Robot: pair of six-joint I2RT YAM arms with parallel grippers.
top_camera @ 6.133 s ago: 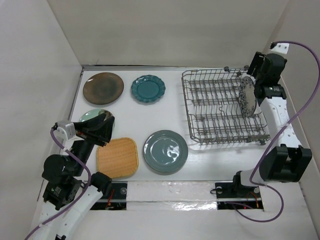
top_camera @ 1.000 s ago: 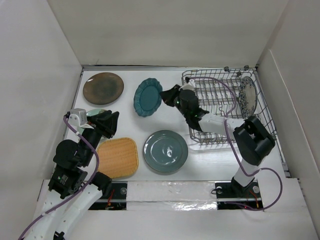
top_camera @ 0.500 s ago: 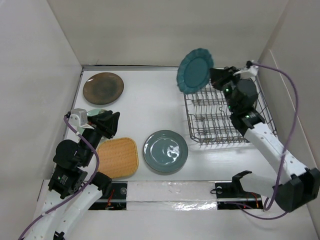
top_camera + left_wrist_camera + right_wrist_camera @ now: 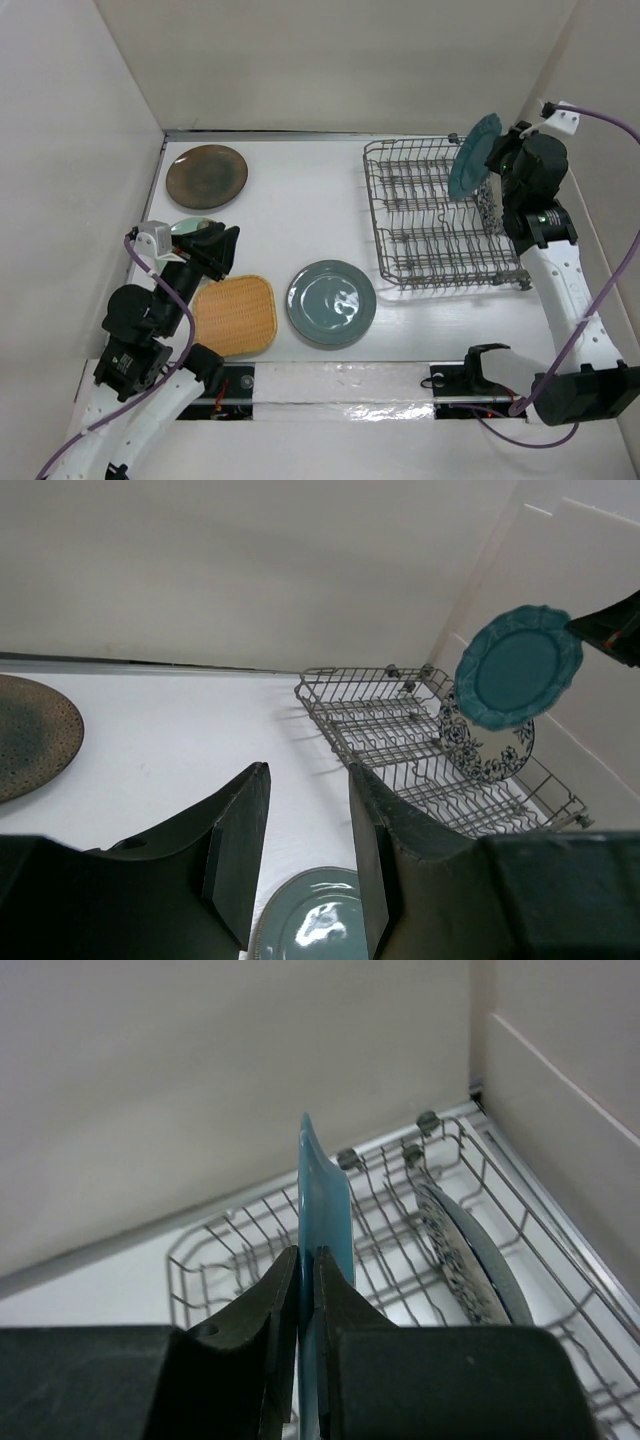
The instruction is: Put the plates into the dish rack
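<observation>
White tabletop [image 4: 290, 230], enclosed by pale walls. At far left, the dark brown plate [image 4: 206, 176] lies flat. The left gripper [image 4: 305, 855] hovers over the near-left area, fingers spread, holding nothing. The tan woven plate [image 4: 235, 315] and grey-blue plate [image 4: 331, 303] lie flat, side by side. The dish rack [image 4: 420, 215] stands at right. The right gripper [image 4: 305, 1260] pinches the teal plate [image 4: 473, 156] on edge above the rack's right end, just beside the upright floral plate [image 4: 489, 205].

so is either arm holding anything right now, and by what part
The right gripper pinches the teal scalloped plate by its rim, upright over the dish rack. The left gripper is open and holds nothing.
</observation>
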